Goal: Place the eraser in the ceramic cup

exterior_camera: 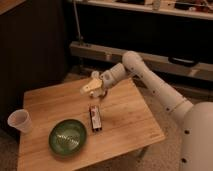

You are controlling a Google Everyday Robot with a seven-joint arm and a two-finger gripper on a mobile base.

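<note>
While the jaws stand spread apart with nothing between them, the gripper (92,86) hangs over the far middle of the wooden surface (127,120), tipped downward and to the left. It sits just beyond the far end of the eraser (95,118), and no contact between the two shows. How high it hangs above the wood cannot be told from this single view.

The eraser lies flat near the middle of the surface, label side up, with its long side running away from the camera. Just beside it, toward the near left, is a wide green bowl (67,136), close but not touching. The ceramic cup (19,121) stands upright at the left edge, well apart from the eraser, and nothing can be seen in it. The white arm (150,80) reaches in from the right.

As a judgement, the task is at its very start. The approach is nearly lined up, but no part of the placing is done: the eraser is ungrasped and the cup has received nothing.

What remains is the whole working sequence:
- lower onto the eraser
- close across its narrow sides
- lift it
- carry it left, past or over the bowl, to the cup
- let go above the rim

The block looks long against the cup's mouth, so it will probably have to go in end first and may lean out.
</note>
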